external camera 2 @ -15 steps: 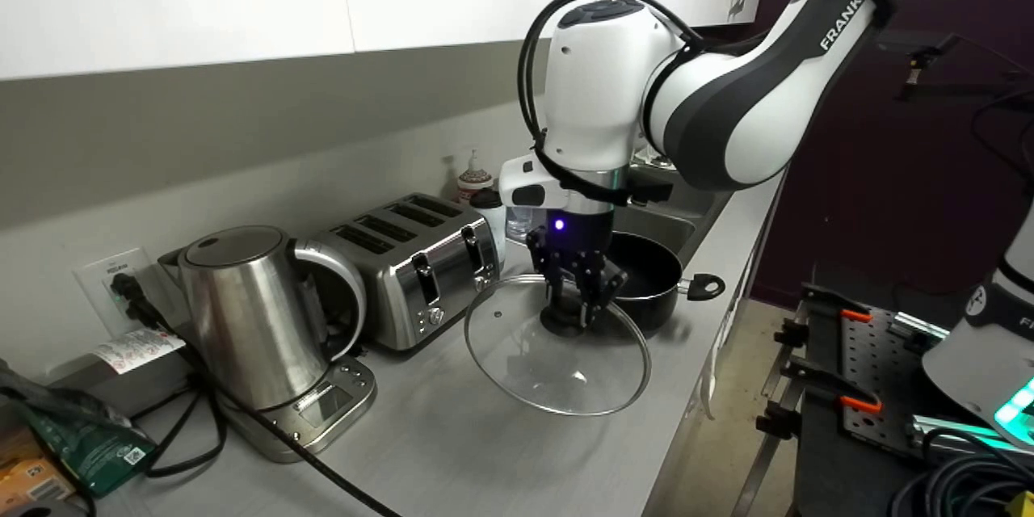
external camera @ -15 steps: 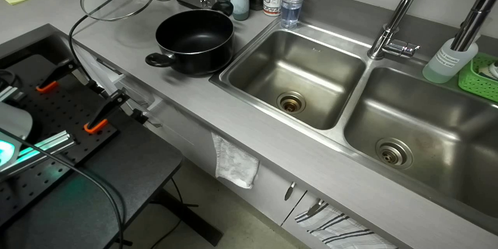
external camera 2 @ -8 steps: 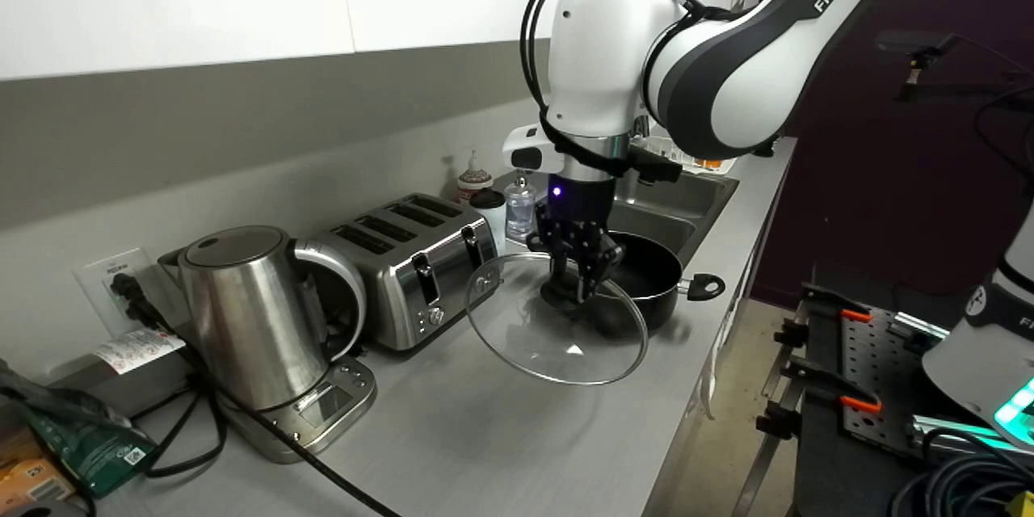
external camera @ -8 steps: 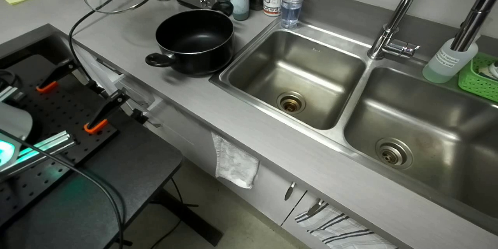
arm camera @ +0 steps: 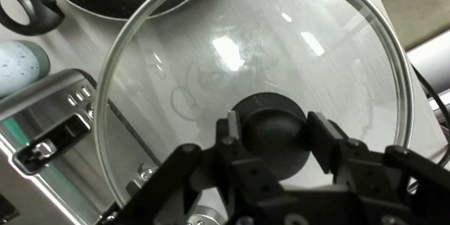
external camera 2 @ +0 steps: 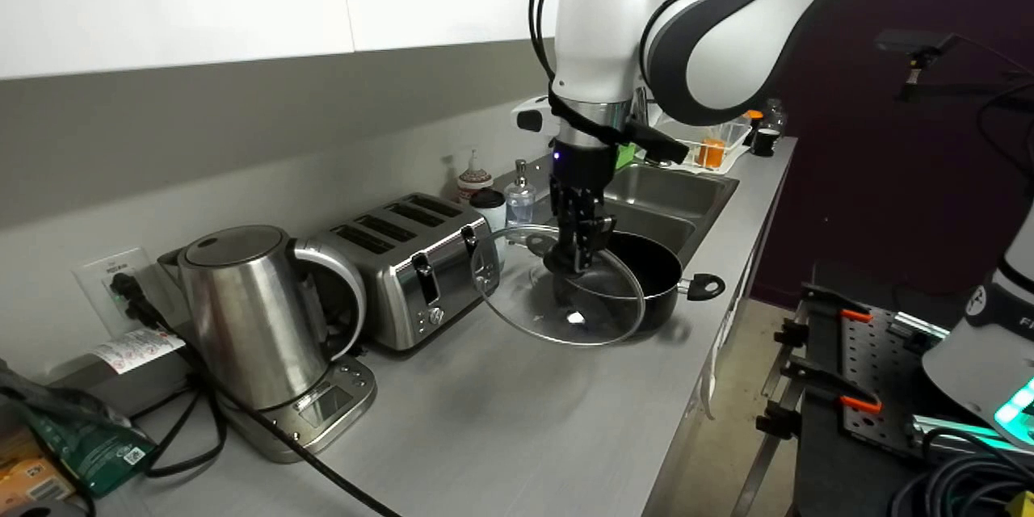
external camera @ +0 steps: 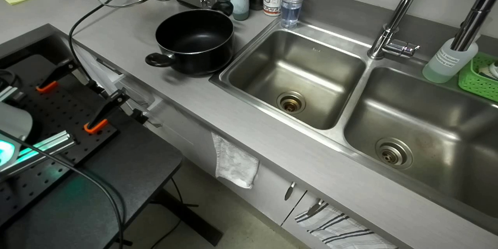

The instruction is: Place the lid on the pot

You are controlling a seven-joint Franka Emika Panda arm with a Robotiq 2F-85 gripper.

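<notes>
The gripper (arm camera: 276, 128) stays clamped on the black knob (arm camera: 275, 147) of the clear glass lid (arm camera: 251, 74), a finger pad on either side, and holds the lid in the air above the countertop (external camera 2: 501, 436). Over the last second the lid drifts: in an exterior view its metal rim (external camera: 123, 6) shifts toward a point between one and two o'clock, and its upper part now runs out of frame. The black pot (external camera: 204, 60) keeps its place there, apart from the lid at about four o'clock of it, its side handles (external camera: 159, 60) pointing to eight o'clock and between one and two.

In an exterior view the lid climbs toward twelve o'clock, so its glass now overlaps more of the pot from this angle and reaches across the end of the four-slot toaster (external camera 2: 404, 258). The arm (external camera 2: 602, 40) rises with it, baring more of the steel sink (external camera 2: 670, 186), a white rack (external camera 2: 733, 160) near two o'clock from the gripper and the soap dispenser (external camera 2: 519, 202) between ten and eleven. The electric kettle (external camera 2: 238, 315), at nine o'clock of the lid, is unmoved. In the wrist view the pot sits at ten o'clock, its rim partly seen through the lid's edge.
</notes>
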